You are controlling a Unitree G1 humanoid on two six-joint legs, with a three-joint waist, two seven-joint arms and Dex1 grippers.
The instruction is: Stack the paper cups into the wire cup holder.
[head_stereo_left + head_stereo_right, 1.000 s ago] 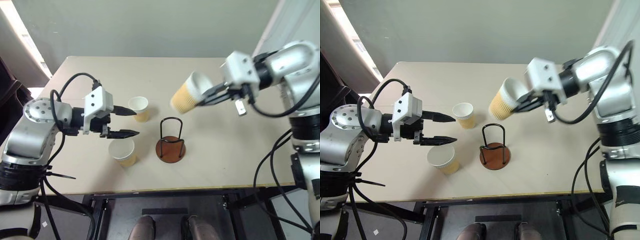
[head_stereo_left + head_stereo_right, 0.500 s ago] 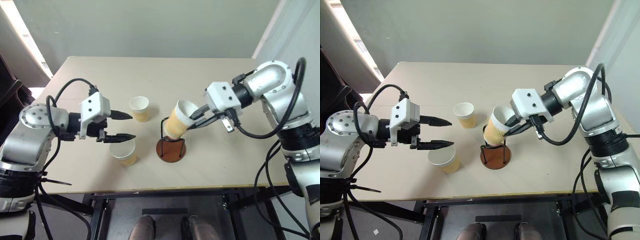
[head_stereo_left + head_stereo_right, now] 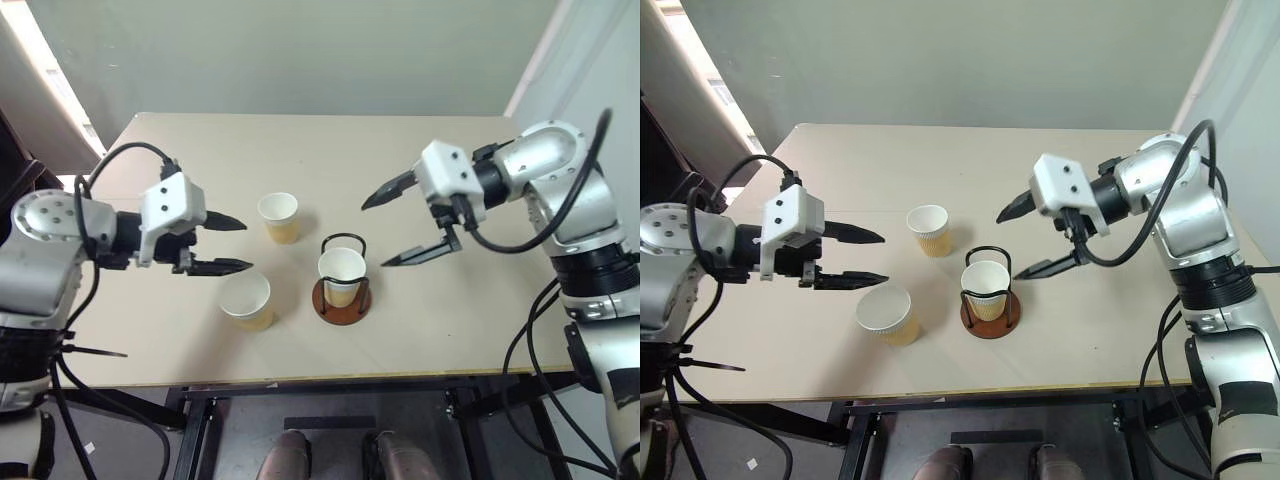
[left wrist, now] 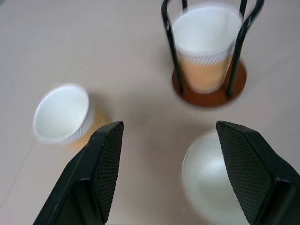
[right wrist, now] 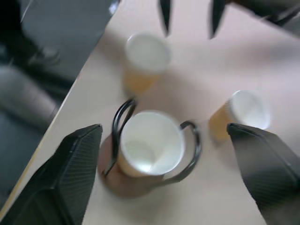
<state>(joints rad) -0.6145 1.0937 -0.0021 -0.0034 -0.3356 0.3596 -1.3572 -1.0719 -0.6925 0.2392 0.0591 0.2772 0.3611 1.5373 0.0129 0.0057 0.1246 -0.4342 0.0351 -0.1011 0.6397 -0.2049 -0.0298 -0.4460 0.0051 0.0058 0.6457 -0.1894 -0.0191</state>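
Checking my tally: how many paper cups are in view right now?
3. One cup stands inside the wire holder; one stands on the table behind and left of it; one nearer the front edge, left of the holder.

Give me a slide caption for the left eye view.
One paper cup sits in the wire cup holder; two cups wait on the table between both open tools.

I see a big tan bench point(image 3: 450, 330) with a smooth top. Behind it stands a plain grey wall point(image 3: 300, 50). Under the bench there is a black metal frame point(image 3: 330, 410).
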